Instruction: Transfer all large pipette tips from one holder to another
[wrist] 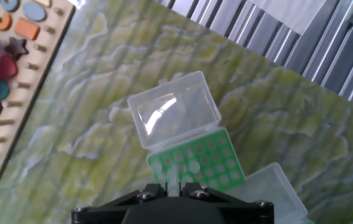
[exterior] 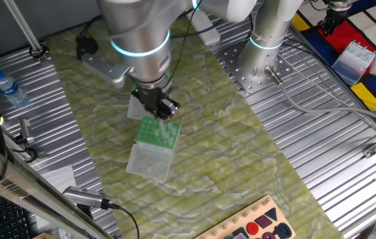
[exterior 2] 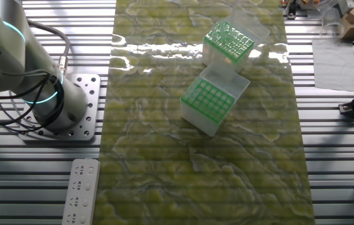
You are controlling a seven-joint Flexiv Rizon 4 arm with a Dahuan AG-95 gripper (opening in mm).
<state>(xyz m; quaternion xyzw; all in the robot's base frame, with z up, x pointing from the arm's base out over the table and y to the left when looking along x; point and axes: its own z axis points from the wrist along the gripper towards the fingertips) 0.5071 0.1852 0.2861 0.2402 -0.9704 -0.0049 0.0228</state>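
Note:
My gripper (exterior: 166, 114) hovers well above a green-topped holder (exterior: 156, 133) whose clear lid (exterior: 149, 161) lies open toward the front. In the hand view the fingers (wrist: 157, 191) are closed on a slim whitish pipette tip (wrist: 174, 182) that points down at the green grid (wrist: 201, 163). Some holes in that grid look filled with white tips. The open lid (wrist: 173, 115) lies beyond it. The other fixed view shows two green-topped holders, one far (exterior 2: 226, 40) and one near (exterior 2: 209, 100); the gripper does not show there.
A clear lid (wrist: 276, 186) of the second box lies at the hand view's lower right. A wooden shape-puzzle board (exterior: 254, 222) sits at the mat's front edge. A water bottle (exterior: 8, 87) stands at the left. The arm's base (exterior 2: 64, 106) is bolted beside the mat.

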